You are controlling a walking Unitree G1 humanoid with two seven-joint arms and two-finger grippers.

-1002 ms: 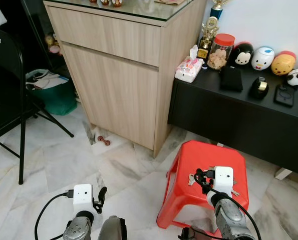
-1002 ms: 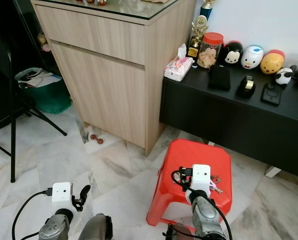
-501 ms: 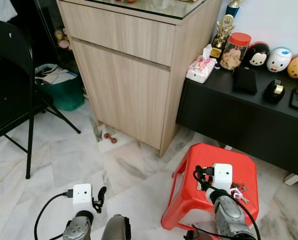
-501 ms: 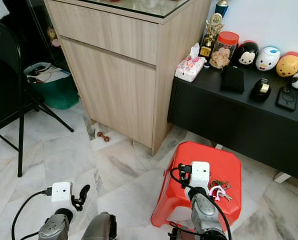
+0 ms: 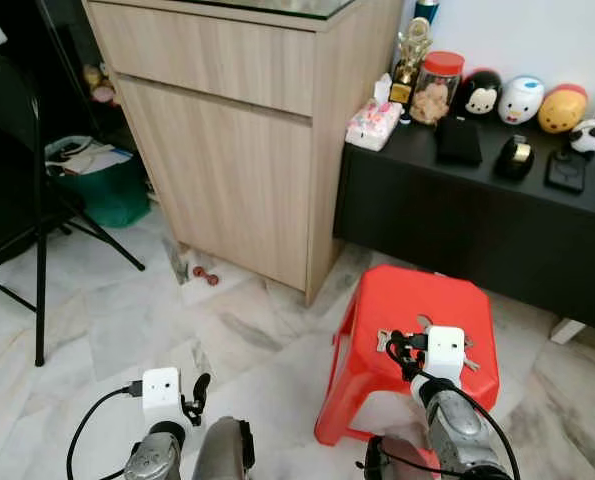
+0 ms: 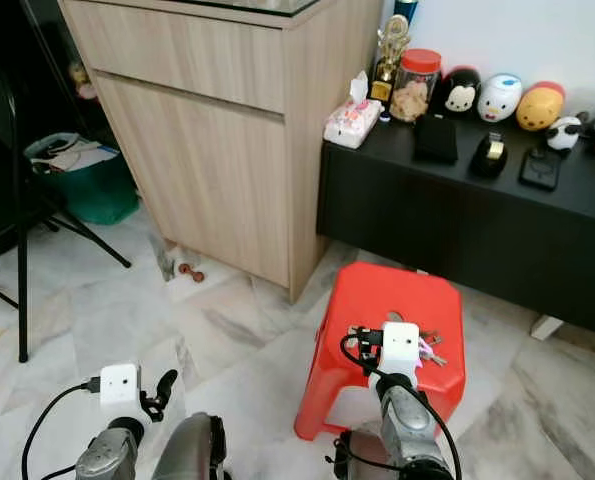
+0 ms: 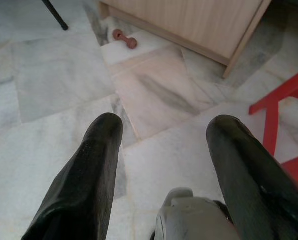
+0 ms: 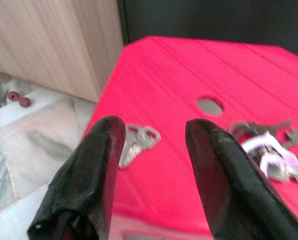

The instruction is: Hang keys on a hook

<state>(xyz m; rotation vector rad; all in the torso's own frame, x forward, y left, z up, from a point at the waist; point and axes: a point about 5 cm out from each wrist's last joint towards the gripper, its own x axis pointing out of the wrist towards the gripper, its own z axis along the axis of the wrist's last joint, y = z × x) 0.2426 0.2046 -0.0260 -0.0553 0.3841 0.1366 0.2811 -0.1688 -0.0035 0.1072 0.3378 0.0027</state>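
Right tool (image 8: 151,150) spread above red stool (image 8: 189,70); keys (image 8: 269,150) just beside, untouched.

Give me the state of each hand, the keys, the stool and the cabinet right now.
Right hand: open, empty, above the stool.
Left hand: open, empty, above the floor.
Loose keys: flat on the stool.
Key bunch: lying on the stool, not picked up.
Red stool: upright.
Wooden cabinet: drawer and door shut.

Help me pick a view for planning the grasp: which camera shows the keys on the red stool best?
The right wrist view: the keys lie close and sharp on the red stool, beyond the open right gripper. In both eye views they are small, partly behind that arm.
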